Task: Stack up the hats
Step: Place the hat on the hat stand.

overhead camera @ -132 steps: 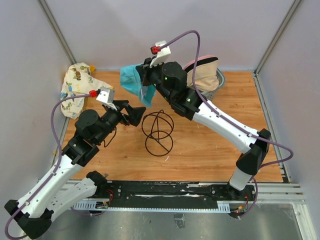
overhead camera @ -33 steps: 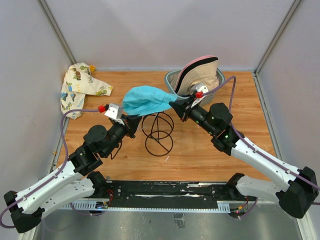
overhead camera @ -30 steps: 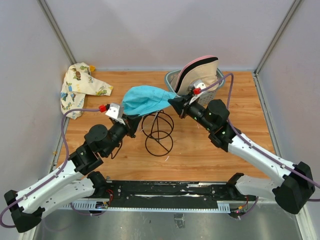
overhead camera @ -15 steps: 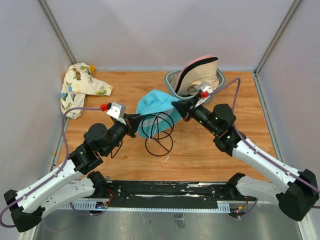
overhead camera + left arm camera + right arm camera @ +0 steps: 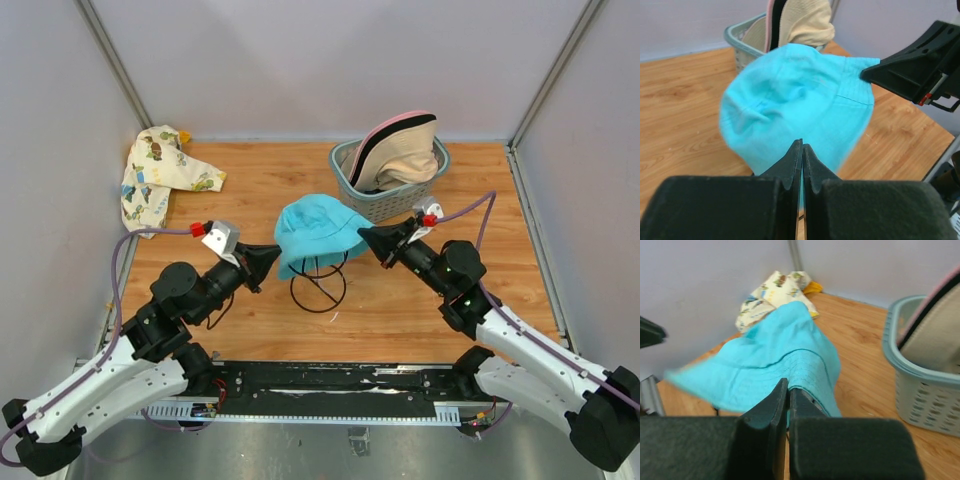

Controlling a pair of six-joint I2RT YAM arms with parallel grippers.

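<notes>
Left tool: jaws pressed together, with a sliver of teal showing in the seam between them. It appears to pinch the near edge of the brim.
Right tool: jaws likewise closed, with teal fabric running into the gap, so it looks clamped on the opposite edge of the same brim.
Teal hat: between the two tools, directly ahead of each set of tips. Its crown is up and draped over the wire stand.
Wire stand: below and between the tools, standing on the tabletop. Only its lower loops show under the hat.
Other hats: a cream hat with a pink-edged one stands on end in the basket, beyond the right tool and well apart from the left.
Patterned cloth: beyond the left tool, far to its outer side against the wall. Whether it is a hat I cannot tell.
Handling: the teal hat looks light, limp and thin. It creases and sags wherever it is unsupported, and is neither fragile nor slippery.
Where to hold: probably the brim edge at two opposite points, as here, which keeps the opening spread. A single pinch would likely let it fold shut.
Risk: releasing unevenly could leave the hat lopsided on the stand or drag the light frame sideways.
</notes>
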